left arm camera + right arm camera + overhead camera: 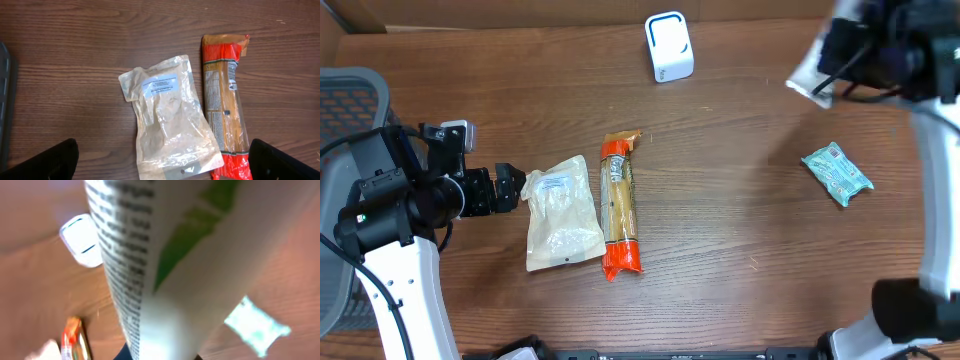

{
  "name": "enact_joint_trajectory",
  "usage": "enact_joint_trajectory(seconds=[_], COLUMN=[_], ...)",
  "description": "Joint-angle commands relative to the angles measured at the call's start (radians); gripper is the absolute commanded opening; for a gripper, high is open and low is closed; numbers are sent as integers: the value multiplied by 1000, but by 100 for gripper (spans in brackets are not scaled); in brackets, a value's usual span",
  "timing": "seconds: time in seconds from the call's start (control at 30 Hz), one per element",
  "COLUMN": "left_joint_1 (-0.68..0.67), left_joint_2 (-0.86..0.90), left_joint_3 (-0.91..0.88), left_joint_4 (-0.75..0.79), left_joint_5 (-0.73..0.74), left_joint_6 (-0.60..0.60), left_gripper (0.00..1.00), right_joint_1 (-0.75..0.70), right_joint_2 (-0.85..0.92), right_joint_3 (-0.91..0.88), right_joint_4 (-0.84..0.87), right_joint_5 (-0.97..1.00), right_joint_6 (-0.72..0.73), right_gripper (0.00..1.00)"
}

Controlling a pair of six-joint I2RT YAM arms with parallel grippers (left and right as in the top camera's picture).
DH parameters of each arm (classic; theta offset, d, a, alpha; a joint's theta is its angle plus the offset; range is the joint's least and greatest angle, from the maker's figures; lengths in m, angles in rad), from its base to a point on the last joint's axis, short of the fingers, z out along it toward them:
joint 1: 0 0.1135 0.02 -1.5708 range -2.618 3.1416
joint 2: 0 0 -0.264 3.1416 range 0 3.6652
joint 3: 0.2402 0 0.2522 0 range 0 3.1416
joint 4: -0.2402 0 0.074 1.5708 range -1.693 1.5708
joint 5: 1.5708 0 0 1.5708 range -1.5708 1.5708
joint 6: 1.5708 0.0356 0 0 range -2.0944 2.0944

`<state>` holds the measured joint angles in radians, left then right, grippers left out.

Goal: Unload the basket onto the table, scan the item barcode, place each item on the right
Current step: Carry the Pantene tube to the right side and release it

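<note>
My right gripper [832, 62] is raised at the back right and shut on a white packet [807, 80]. In the right wrist view that packet [165, 270], with black print and a green patch, fills the frame and hides the fingers. The white barcode scanner [668, 47] stands at the back middle, left of the held packet, and shows small in the right wrist view as the scanner [82, 241]. My left gripper [510, 188] is open and raised at the left, its fingers [45, 162] just left of a clear pouch [170, 120].
A clear pouch [563, 212] and a long orange pasta pack [619, 205] lie side by side at the table's middle. A teal packet [837, 173] lies at the right. A grey plastic basket [345, 95] stands at the left edge.
</note>
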<state>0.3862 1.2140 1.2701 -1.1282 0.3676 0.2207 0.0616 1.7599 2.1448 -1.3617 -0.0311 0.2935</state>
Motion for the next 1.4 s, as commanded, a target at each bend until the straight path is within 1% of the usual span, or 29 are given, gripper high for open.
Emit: enact_joint_trajectory(seconds=[0.0,0.07,0.23,0.37,0.4,0.43,0.47,0.57,0.63,0.77,0.87,0.97,1.07,1.17,1.37], left_joint_1=[-3,-3,-3,-3,-3,-3,-3,-3,-3,-3,-3,-3,-3,-3,-3], left_joint_2=[2,2,2,2,2,2,2,2,2,2,2,2,2,2,2], left_joint_3=[2,2,2,2,2,2,2,2,2,2,2,2,2,2,2], left_joint_4=[3,3,3,3,3,3,3,3,3,3,3,3,3,3,3], left_joint_5=[14,14,14,14,14,14,14,14,14,14,14,14,14,14,14], left_joint_6=[27,27,27,27,27,27,27,27,27,27,27,27,27,27,27], left_gripper=[100,99,100,100,99,100,99,100,99,99,100,99,99,100,100], right_joint_1=[-85,-116,-181,-224,-233,-240,-244,-247,-247,-241,-224,-196,-164,-132,-65], right_joint_2=[90,90,90,90,90,90,90,90,90,81,41,-44,-153,-248,-370], right_joint_3=[-230,-348,-615,-729,-743,-753,-759,-760,-760,-760,-760,-760,-760,-760,-760], right_joint_4=[116,225,463,542,542,538,532,496,472,410,405,410,414,412,401], right_joint_5=[-111,-129,-173,-174,-174,-174,-173,-173,-172,-212,-253,-260,-282,-320,-375], right_joint_6=[266,269,342,369,369,362,356,304,300,281,275,276,278,280,310], right_gripper=[4,4,4,4,6,13,22,40,43,45,48,51,60,67,71])
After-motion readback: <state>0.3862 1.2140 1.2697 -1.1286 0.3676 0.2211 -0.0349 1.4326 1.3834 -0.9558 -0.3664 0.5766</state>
